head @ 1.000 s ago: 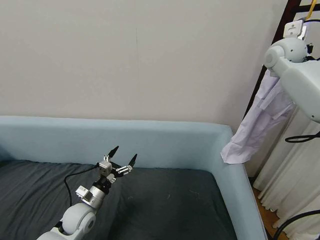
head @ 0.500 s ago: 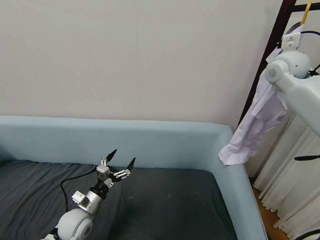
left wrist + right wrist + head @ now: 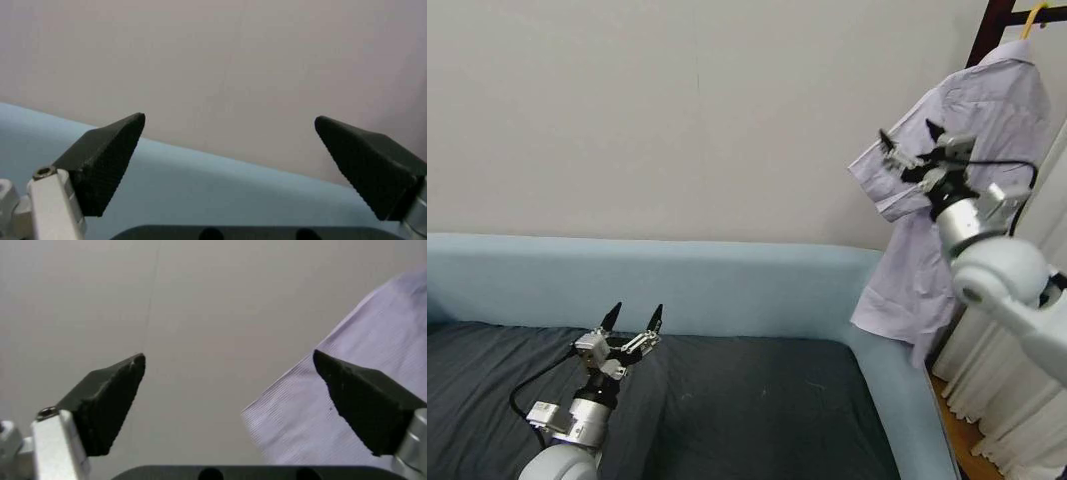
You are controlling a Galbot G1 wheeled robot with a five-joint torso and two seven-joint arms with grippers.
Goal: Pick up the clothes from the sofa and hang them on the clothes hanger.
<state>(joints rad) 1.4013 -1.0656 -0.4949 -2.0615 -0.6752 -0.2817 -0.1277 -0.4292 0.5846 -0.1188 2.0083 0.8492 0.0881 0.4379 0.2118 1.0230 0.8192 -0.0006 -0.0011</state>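
Note:
A pale lilac shirt (image 3: 967, 170) hangs on a yellow hanger (image 3: 1030, 14) from the dark wooden rack (image 3: 983, 30) at the right, beside the sofa's end. My right gripper (image 3: 908, 141) is open and empty, raised just in front of the shirt's sleeve; the same shirt (image 3: 347, 405) fills one side of the right wrist view, between and beyond the open fingers. My left gripper (image 3: 632, 320) stands open and empty low over the dark sofa seat (image 3: 757, 400), pointing at the light blue backrest (image 3: 727, 285). That left gripper (image 3: 230, 165) looks onto the backrest (image 3: 200, 195) and the wall.
A plain beige wall (image 3: 677, 110) rises behind the sofa. White curtains (image 3: 1007, 400) hang at the far right, below the shirt. The sofa's blue arm (image 3: 907, 400) runs down the right side of the seat.
The shirt now hangs spread on the rack instead of drooping from my right arm. My right gripper has let go and drawn back to the left. The left gripper has moved higher and leftwards.

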